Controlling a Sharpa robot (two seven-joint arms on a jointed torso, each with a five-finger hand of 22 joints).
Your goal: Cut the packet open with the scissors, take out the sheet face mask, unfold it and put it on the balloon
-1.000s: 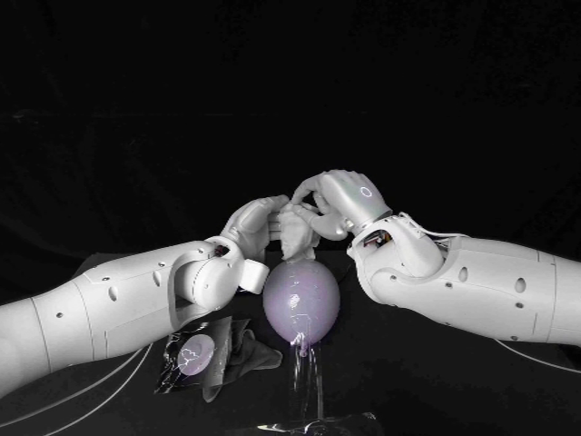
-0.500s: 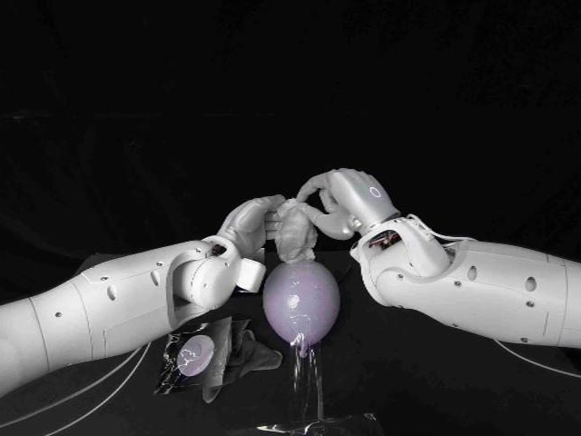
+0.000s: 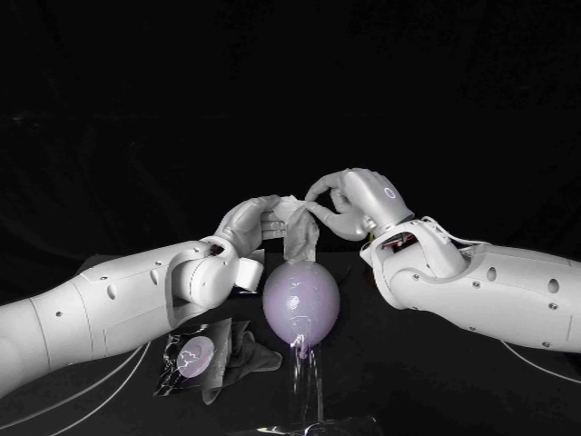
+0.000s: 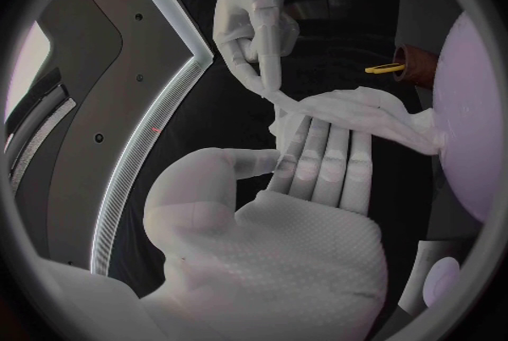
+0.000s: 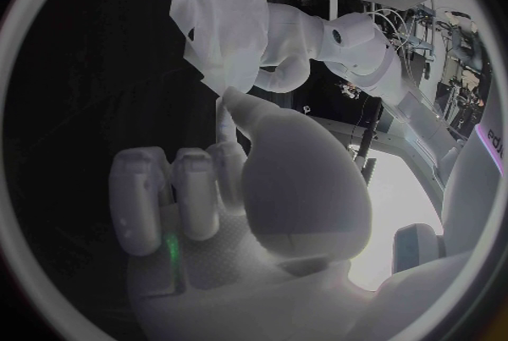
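Note:
The white sheet face mask (image 3: 299,234) hangs bunched just above the pale purple balloon (image 3: 301,300), which stands on a clear stand (image 3: 308,381). My left hand (image 3: 249,221) holds the mask's upper part from the left. In the left wrist view the mask (image 4: 355,114) lies across the left hand's (image 4: 307,189) fingers beside the balloon (image 4: 473,112). My right hand (image 3: 359,198) pinches the mask's top corner from the right, as the left wrist view also shows (image 4: 252,19). The right wrist view has the right hand (image 5: 270,189) with the mask (image 5: 217,2) beyond its fingertips.
The cut dark packet (image 3: 192,356) lies crumpled on the black table (image 3: 421,381), front left of the balloon and under my left forearm. A brown and yellow object (image 4: 407,66) sits on the table behind the balloon.
My right hand has moved a little to the right while pinching the mask's corner, drawing its top edge out between the two hands. The balloon and the packet have stayed put.

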